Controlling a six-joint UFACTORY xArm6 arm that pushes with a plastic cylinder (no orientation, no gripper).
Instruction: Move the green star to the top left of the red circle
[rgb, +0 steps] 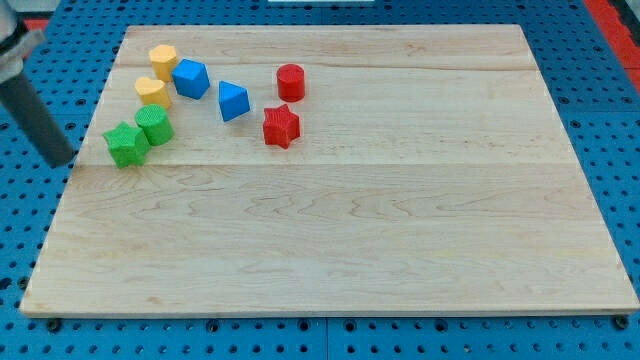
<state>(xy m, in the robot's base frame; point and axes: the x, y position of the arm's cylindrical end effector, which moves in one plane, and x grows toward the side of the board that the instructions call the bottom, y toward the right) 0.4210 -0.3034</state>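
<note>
The counter (400, 250) is a wide pale wooden board, bare over its whole lower half and the view's right; all the blocks crowd its upper left. I have no jaws to open or shut, only a straight rod, and it holds nothing. My tip (62, 160) sits at the board's left edge, just left of the green star (125, 144) and a little apart from it.

The star lies near that left edge, touching the green cylinder (155, 125) at its upper right. I judge it light, rigid and quick to slide on smooth wood; its points may make it spin if I press off-centre, so I should push on a flat flank through its middle.

The red circle (291, 81) stands well to the right, near the top. Between lie the blue blocks (190, 78) (233, 101), two yellow ones (163, 60) (152, 92) and the red star (281, 127). The direct line is cluttered; the strip along the top edge looks narrow, so going below the cluster seems safer.
</note>
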